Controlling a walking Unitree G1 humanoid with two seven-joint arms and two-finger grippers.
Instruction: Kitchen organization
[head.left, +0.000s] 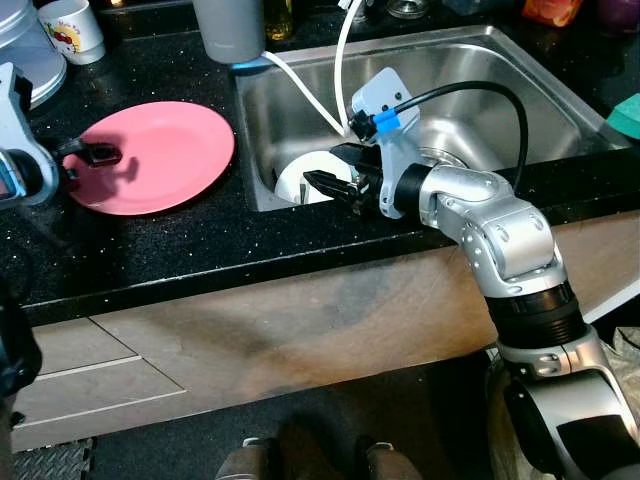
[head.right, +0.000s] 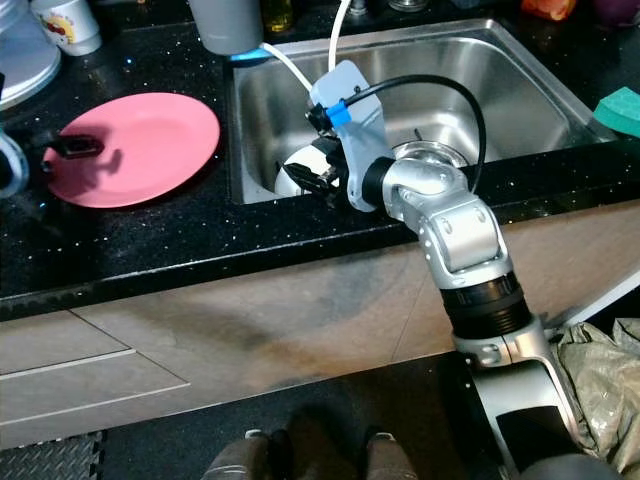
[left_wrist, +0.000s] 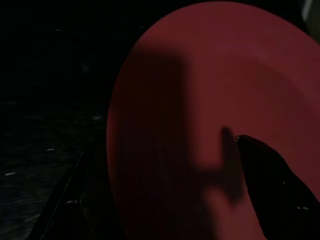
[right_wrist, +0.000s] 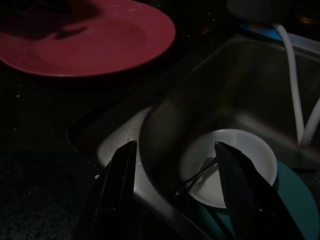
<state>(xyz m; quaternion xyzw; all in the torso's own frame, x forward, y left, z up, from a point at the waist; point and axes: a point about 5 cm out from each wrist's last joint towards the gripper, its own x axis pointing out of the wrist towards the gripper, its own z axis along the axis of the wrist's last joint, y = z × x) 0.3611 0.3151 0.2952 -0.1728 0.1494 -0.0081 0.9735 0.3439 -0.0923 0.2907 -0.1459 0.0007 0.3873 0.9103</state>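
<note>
The right gripper (head.left: 325, 172) reaches over the front edge of the steel sink (head.left: 520, 80), near its front left corner, with its two black fingers (right_wrist: 117, 192) spread apart and holding nothing. Below and just beyond the fingertips a white bowl (right_wrist: 235, 162) lies in the basin at that corner, resting on a teal plate (right_wrist: 295, 200); a thin utensil (right_wrist: 200, 172) lies across the bowl's near side, in line with the gap between the jaws. The bowl is under the open jaws, not between them, and whether anything touches cannot be told. On the black countertop (head.left: 200, 250) left of the sink lies a pink plate (head.left: 170, 150). The left gripper (head.left: 90, 153) sits at the plate's left edge, one finger (left_wrist: 277, 187) over the plate and the other off its rim, so the jaws are parted astride the edge. A white hose (head.left: 300, 85) runs into the sink from the back.
</note>
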